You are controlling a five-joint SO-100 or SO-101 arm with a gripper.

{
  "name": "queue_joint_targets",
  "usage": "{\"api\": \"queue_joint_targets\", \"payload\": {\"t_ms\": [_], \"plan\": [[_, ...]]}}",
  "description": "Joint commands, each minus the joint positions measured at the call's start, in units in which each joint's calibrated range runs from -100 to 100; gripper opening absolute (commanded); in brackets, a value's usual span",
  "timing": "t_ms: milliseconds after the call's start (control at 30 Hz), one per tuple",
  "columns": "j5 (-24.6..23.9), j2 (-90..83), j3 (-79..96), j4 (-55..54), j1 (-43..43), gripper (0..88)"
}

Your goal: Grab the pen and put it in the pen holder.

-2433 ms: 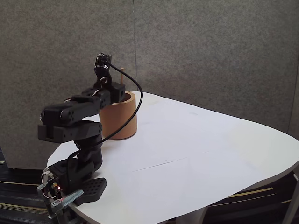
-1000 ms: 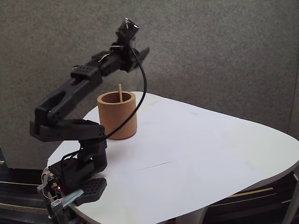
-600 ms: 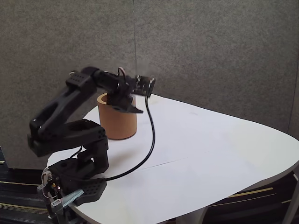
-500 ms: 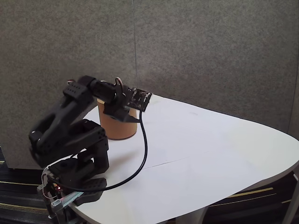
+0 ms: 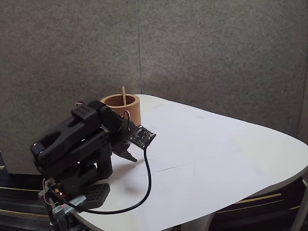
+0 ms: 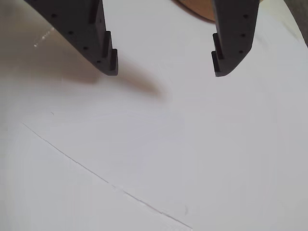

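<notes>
At the left edge of the white table (image 5: 216, 154) in the fixed view, the black arm (image 5: 72, 139) sits folded low over its base (image 5: 79, 192), which is fixed at the table's near-left corner. Its upper links are drawn in tight and slope down toward the tabletop. A black cable (image 5: 139, 192) loops from the base across the table surface and rises to a small dark circuit board (image 5: 142, 136) at the wrist.

Just right of the folded links, the gripper (image 5: 129, 155) points down at the table, close above the white surface. In the wrist view the gripper (image 6: 165, 72) shows its two dark fingers (image 6: 98, 43) spread wide apart with nothing between them, just bare white table below and a soft shadow under the left finger. A thin line (image 6: 106, 180) runs diagonally across the sheet covering the table in that view.

Behind the arm, a little farther right and toward the grey wall (image 5: 216, 57), stands the pen holder (image 5: 126, 107), a tan-brown cup, upright on the table. The pen (image 5: 123, 95) stands inside it, its top end poking up above the rim, leaning near the cup's back wall. A sliver of the pen holder (image 6: 195, 9) also peeks in at the top edge of the wrist view, between the fingers. Off to the right, the table stretches out to its rounded far end.
</notes>
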Motion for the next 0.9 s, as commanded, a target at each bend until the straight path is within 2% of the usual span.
{"api": "queue_joint_targets", "payload": {"t_ms": [0,867], "plan": [[-2.2,0.0,-0.8,3.6,0.5,27.5],[-1.9,0.0,-0.8,3.3,0.2,27.6]]}}
